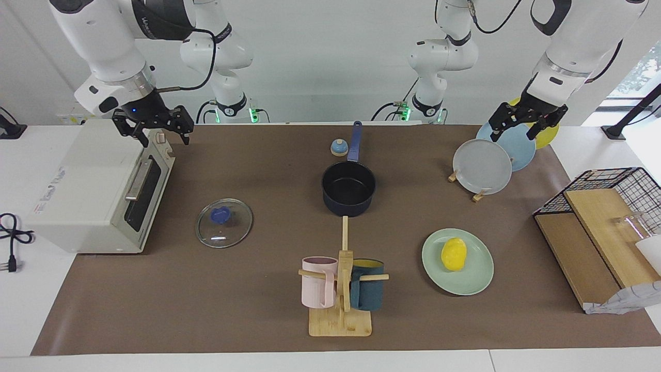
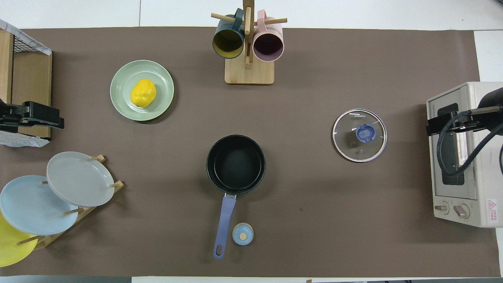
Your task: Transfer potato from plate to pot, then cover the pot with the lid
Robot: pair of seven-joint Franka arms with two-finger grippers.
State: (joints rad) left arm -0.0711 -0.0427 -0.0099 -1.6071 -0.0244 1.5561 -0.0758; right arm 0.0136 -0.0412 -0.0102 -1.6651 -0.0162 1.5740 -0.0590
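The yellow potato [image 1: 453, 253] [image 2: 143, 92] lies on the mint-green plate [image 1: 477, 279] [image 2: 163, 88], which sits toward the left arm's end, farther from the robots than the pot. The navy pot [image 1: 348, 188] [image 2: 235, 164] stands mid-table, uncovered and with nothing in it, its blue handle pointing toward the robots. The glass lid [image 1: 224, 222] [image 2: 359, 135] lies flat toward the right arm's end. My left gripper [image 1: 516, 129] [image 2: 43, 120] is open, raised over the table. My right gripper [image 1: 155, 132] [image 2: 448, 124] is open, raised over the toaster oven.
A toaster oven [image 1: 93, 191] [image 2: 487, 165] stands beside the lid. A mug tree [image 1: 341, 289] [image 2: 247, 51] stands farther out than the pot. A rack of upright plates [image 1: 483, 165] [image 2: 78, 179], a small bell [image 1: 339, 148] [image 2: 243, 234] and a wire basket [image 1: 604, 222] are also here.
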